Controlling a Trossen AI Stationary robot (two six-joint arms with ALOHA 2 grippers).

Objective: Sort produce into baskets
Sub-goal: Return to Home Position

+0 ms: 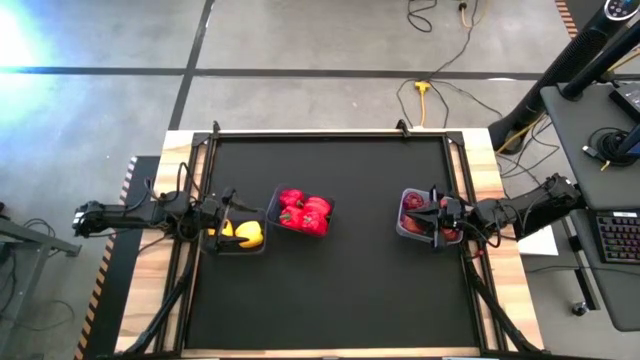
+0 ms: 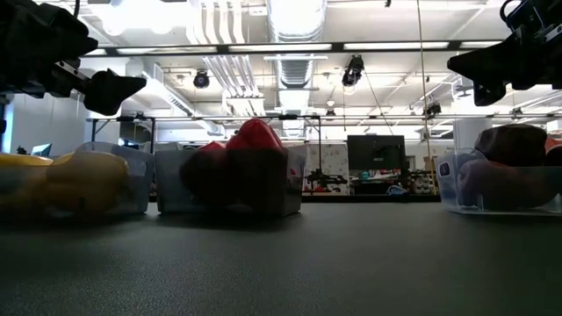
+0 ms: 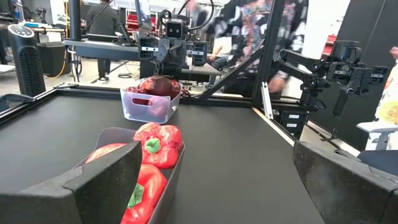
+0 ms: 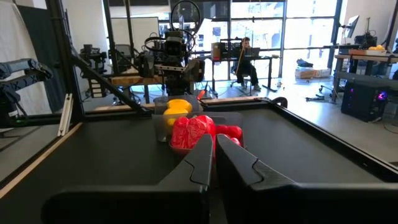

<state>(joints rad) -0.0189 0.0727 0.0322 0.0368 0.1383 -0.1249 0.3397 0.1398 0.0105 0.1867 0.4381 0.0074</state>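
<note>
Over the left tub (image 1: 263, 244) of yellow peppers (image 1: 248, 233) the left gripper (image 1: 229, 213) hangs, fingers spread; over the right tub (image 1: 401, 222) of apples (image 1: 413, 203) the right gripper's (image 1: 433, 212) fingers meet, empty.

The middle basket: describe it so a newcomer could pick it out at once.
On the black table mat, three clear baskets sit in a row. The middle basket stands nearer the left one. It alone holds bright red peppers; the left gripper hangs over the yellow-filled basket, the right gripper over the maroon-filled one.
</note>
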